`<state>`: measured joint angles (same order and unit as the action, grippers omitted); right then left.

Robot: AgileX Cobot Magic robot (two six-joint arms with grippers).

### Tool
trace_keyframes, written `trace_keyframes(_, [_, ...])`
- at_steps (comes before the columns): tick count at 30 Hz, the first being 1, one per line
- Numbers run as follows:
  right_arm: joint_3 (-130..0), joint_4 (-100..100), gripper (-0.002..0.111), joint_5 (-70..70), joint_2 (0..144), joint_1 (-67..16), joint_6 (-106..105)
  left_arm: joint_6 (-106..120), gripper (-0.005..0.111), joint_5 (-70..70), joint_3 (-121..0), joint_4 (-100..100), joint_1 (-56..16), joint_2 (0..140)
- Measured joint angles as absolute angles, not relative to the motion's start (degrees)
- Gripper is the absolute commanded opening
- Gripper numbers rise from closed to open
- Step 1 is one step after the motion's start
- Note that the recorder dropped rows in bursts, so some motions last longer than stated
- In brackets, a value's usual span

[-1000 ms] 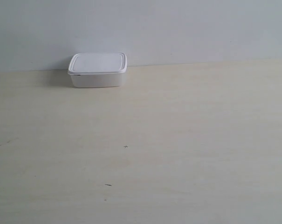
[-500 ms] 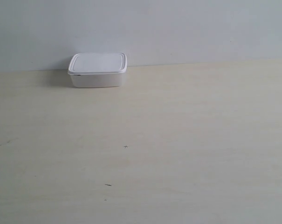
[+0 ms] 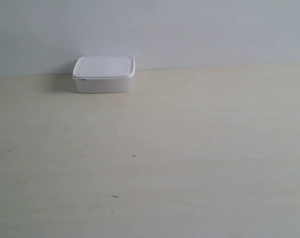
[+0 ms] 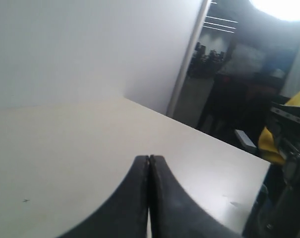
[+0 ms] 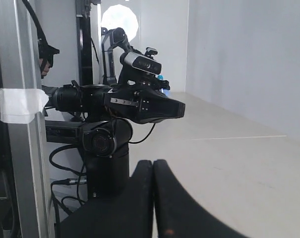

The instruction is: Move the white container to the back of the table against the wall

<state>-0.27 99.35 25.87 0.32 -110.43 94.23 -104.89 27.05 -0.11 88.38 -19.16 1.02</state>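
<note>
Exterior view: white container (image 3: pixel 104 74), lid on, upright at the far edge of the table (image 3: pixel 199 148), left of centre, its back at the wall (image 3: pixel 199 29); actual contact cannot be told. Tiny dark specks (image 3: pixel 134 155) lie on the near tabletop, well apart from it.
Left wrist view: left gripper (image 4: pixel 149 159), black fingers pressed together, over the tabletop.
Right wrist view: right gripper (image 5: pixel 153 163), fingers likewise together.

The lidded container (image 3: pixel 104 74) sits on the bench (image 3: pixel 199 148) at its rear edge — back side against the wall (image 3: pixel 199 29), left of centre in the exterior view. Two specks (image 3: pixel 134 155) lie well in front.
</note>
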Motion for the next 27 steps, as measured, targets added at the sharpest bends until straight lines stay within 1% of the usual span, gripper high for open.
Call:
trace_keyframes(10, [-0.27,99.35,0.0,25.75,0.32,-110.43,95.13,-104.89,0.0,37.82,0.03,89.27,-19.16,0.97])
trace_keyframes(16, [-0.27,99.35,0.0,25.6,0.32,-110.43,95.24,-104.89,0.0,39.32,0.03,89.27,-19.16,0.97])
trace_keyframes(27, [-0.27,99.45,0.0,25.61,0.32,-110.34,95.35,-104.89,0.0,39.79,0.03,89.57,-21.26,0.34])
